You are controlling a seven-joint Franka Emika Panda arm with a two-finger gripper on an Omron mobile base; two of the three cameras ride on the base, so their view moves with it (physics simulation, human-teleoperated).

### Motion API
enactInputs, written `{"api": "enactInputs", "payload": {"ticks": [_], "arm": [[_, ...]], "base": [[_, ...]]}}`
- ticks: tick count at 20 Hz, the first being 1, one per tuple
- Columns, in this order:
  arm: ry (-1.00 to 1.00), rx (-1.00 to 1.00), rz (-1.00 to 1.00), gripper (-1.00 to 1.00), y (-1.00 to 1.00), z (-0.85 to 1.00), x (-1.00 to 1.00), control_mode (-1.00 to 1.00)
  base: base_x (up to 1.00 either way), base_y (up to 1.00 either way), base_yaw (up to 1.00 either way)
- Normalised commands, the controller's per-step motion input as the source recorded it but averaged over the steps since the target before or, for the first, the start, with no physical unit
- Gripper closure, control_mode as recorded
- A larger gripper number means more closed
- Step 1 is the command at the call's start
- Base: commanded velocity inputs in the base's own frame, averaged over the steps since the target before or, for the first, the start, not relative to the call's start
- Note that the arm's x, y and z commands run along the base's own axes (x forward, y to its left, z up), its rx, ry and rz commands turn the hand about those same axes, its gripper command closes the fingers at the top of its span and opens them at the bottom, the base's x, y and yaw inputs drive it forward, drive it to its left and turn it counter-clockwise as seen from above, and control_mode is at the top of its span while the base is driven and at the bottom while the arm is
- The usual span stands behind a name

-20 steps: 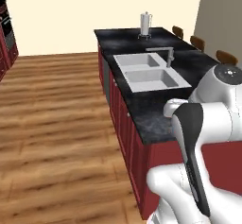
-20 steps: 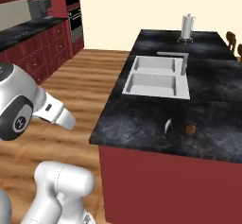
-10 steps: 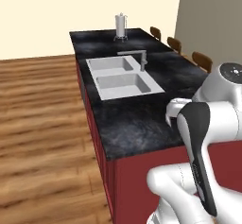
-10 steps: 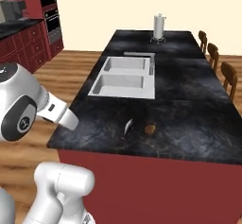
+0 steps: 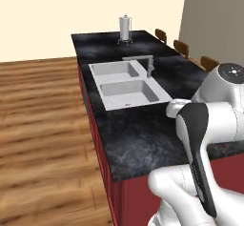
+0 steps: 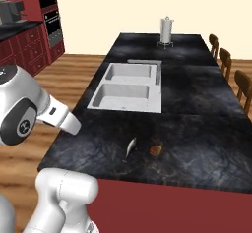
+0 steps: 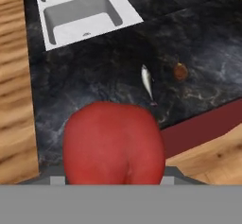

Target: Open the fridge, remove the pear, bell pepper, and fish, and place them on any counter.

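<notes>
A bright red bell pepper point(image 7: 113, 142) fills the lower middle of the hand view, and my gripper point(image 7: 113, 180) is shut on it, with its fingers mostly hidden behind it. The pepper hangs above the near edge of the black marbled counter point(image 7: 85, 76). On that counter lie the slim silvery fish point(image 7: 148, 82) point(image 6: 130, 147) and, just to its right, the small brownish pear point(image 7: 180, 71) point(image 6: 155, 150). The fridge is out of view.
A double white sink point(image 6: 128, 87) point(image 5: 126, 84) with a faucet point(image 5: 148, 65) sits mid-counter. A steel canister point(image 6: 166, 30) stands at the far end. Wooden chairs point(image 6: 236, 82) line the right side. Red cabinets with an oven point(image 6: 49, 15) stand far left across wood floor.
The whole scene has shifted in both base views, so the base has moved relative to the island. The fish and pear keep their places on the counter.
</notes>
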Motion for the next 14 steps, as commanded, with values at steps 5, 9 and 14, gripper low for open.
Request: {"api": "enactInputs", "payload": {"ticks": [5, 9, 14], "arm": [[0.32, 0.02, 0.04, 1.00, -0.01, -0.53, 0.90, -1.00], [0.33, 0.00, 0.03, 1.00, 0.00, -0.62, 1.00, -1.00], [0.24, 0.00, 0.00, 1.00, 0.00, -0.95, 1.00, -1.00]], "base": [[0.00, 0.00, 0.00], [0.00, 0.00, 0.00], [0.00, 0.00, 0.00]]}}
